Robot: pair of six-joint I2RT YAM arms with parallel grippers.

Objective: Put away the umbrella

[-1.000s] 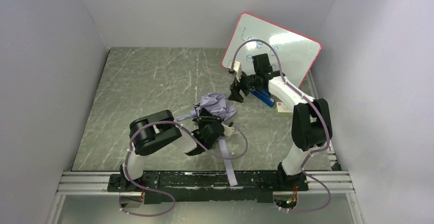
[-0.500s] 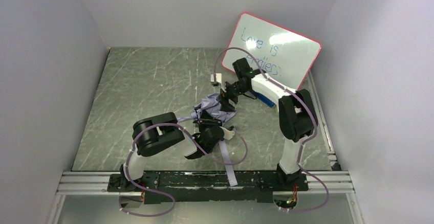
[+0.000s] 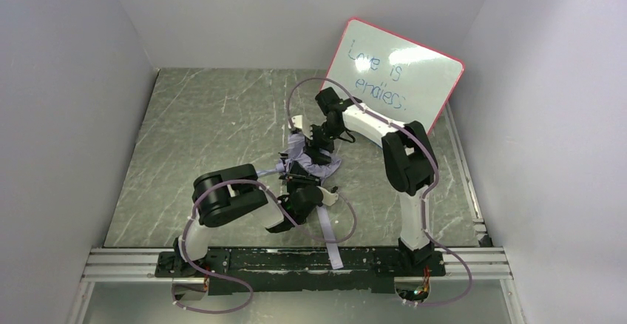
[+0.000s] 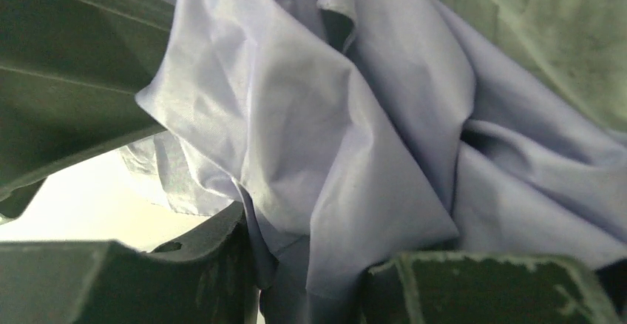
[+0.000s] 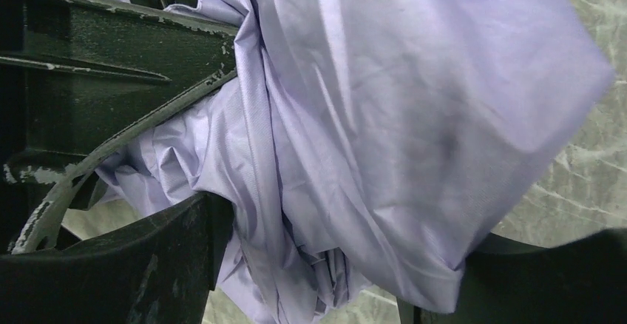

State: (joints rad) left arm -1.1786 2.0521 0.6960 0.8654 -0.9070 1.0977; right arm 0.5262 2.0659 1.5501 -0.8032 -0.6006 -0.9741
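The umbrella (image 3: 324,164) is a crumpled bundle of pale lavender fabric lying at the centre of the bench (image 3: 207,132). Left gripper (image 3: 296,176), at its 6 o'clock edge: jaws appear clenched on a fold. Right gripper (image 3: 312,146), at 12 o'clock: jaws released, straddling fabric.

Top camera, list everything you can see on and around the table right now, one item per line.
umbrella: one, pale lavender, crumpled at table centre
strap: one, lavender, running from near the umbrella to the near edge
whiteboard: one, red-framed with blue writing, leaning at the back right
table: one, dark marbled green
rail: one, silver, along the near edge
left gripper: one, black, pinching umbrella fabric
right gripper: one, black, fingers either side of the fabric, grip unclear
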